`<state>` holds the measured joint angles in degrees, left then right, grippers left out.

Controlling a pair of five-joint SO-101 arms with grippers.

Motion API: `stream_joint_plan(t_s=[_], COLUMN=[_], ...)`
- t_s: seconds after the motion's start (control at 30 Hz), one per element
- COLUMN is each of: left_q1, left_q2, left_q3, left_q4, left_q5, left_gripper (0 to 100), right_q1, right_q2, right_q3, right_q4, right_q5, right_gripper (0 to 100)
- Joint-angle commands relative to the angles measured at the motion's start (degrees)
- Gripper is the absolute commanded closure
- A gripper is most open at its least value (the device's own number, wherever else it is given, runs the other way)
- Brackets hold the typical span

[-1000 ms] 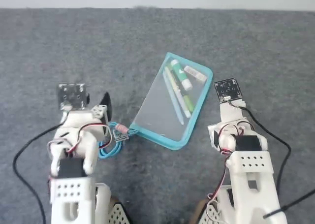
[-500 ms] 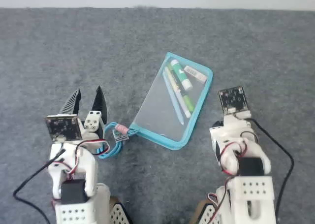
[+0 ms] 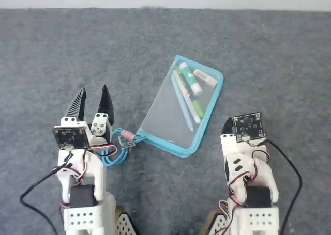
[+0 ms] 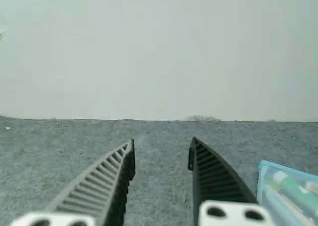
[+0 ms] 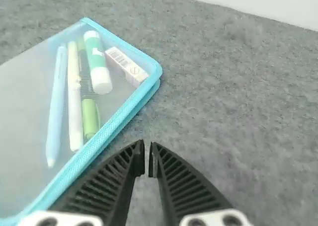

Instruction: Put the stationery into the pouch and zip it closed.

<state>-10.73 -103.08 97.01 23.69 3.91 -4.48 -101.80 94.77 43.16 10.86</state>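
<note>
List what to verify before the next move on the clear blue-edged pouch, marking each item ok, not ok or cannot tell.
1. Stationery inside the clear, blue-edged zip pouch: ok. The pale pens, green-and-white glue stick and white eraser lie within.
2. Zip fully closed: cannot tell. The pink zip pull sits at the pouch's corner by the blue cord loop.
3. Pouch released by left gripper: ok. It is open and empty.
4. Pouch released by right gripper: ok. It is shut on nothing, beside the pouch.

We find bare grey mat beyond the pouch — room to pass. Its blue loop crowds the base of the left gripper, perhaps touching; the right gripper sits near the pouch's edge.
</note>
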Motion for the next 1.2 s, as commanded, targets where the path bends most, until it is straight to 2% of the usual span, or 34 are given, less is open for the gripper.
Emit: stream_joint_plan(t_s=[0.0,0.13,0.3,0.4,0.5,0.53,0.6,0.7,1.17], left_q1=[0.1,-0.1,-5.5,-8.7,-9.6,-9.5,-9.6,-9.6,-9.6], left_q2=[-1.2,-1.1,-1.1,-1.1,-1.1,-1.2,-1.1,-1.1,-1.1], left_q3=[-0.5,-0.5,-0.5,-0.5,-0.6,-0.5,-0.5,-0.5,-0.5], left_q4=[4.0,8.4,21.4,33.1,49.5,48.4,46.1,48.8,48.6], left_q5=[0.6,0.4,0.4,0.4,0.4,0.7,0.5,0.5,0.7], left_gripper=[83,83,83,83,83,83,83,83,83], right_q1=[0.8,3.6,7.4,8.6,8.5,8.5,8.5,8.6,8.5], right_q2=[-0.7,-0.8,-0.8,-0.7,-0.4,-1.0,-1.7,-2.1,-2.1], right_q3=[1.8,1.8,1.8,1.8,1.8,1.8,1.8,1.8,1.8], right_q4=[-3.3,2.2,10.2,17.1,28.9,32.0,30.3,31.8,31.9], right_q5=[-0.3,-0.3,-0.3,-0.3,-0.3,-0.4,-0.4,-0.3,-0.3], right_gripper=[98.9,98.9,99.1,99.1,99.1,99.1,99.0,99.1,99.1])
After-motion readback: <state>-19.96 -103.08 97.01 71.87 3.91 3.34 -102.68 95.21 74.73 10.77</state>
